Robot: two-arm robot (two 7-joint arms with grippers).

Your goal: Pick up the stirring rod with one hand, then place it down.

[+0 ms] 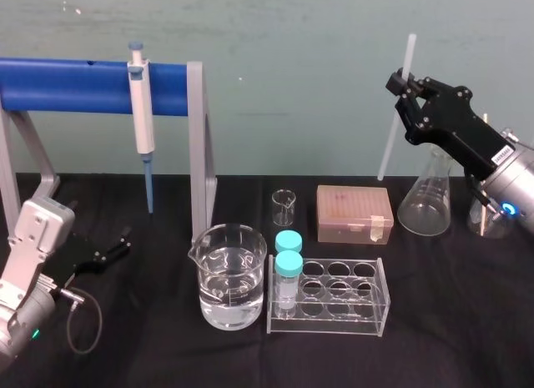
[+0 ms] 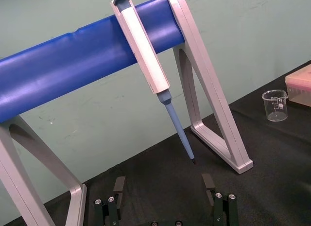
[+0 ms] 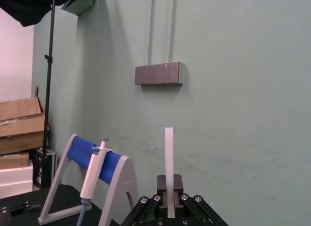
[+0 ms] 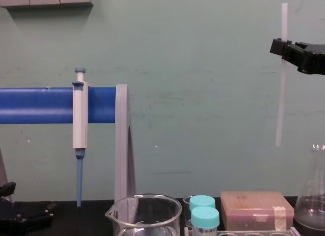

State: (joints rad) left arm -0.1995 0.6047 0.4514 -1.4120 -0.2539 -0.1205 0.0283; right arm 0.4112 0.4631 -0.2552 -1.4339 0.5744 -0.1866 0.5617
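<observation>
High in the upper right of the head view, the right gripper [image 1: 402, 82] hung far above the counter [image 1: 150, 355]. Its fingers were closed around the stirring rod [image 1: 390, 138], one finger on each side, pressing right on it. They held the rod near its top end. A short bit of the rod poked up above the fingers, and the long part hung down under them. In the head view the rod leaned a little, with its low end closer to the middle of the frame. In the chest view it looked almost straight up and down, at the upper right. The low end touched nothing. It hung in the air in front of the green wall [image 1: 292, 88], near a glass flask [image 1: 427, 200] but apart from it.

At the lower left of the head view, the left gripper [image 1: 117, 243] sat low over the counter, beside the foot of a grey stand [image 1: 198, 146] with a blue bar [image 1: 75, 86]. Its fingers were spread wide apart, and they held nothing. A white pipette [image 1: 141, 104] with a blue tip hung from the bar.

In the lower middle of the frame stood a big beaker [image 1: 231, 275] with water in it. Just beside it was a clear rack [image 1: 334, 298] holding two tubes [image 1: 289, 275] with teal caps. Behind them sat a tiny beaker [image 1: 284, 207] and a brown box [image 1: 354, 213].
</observation>
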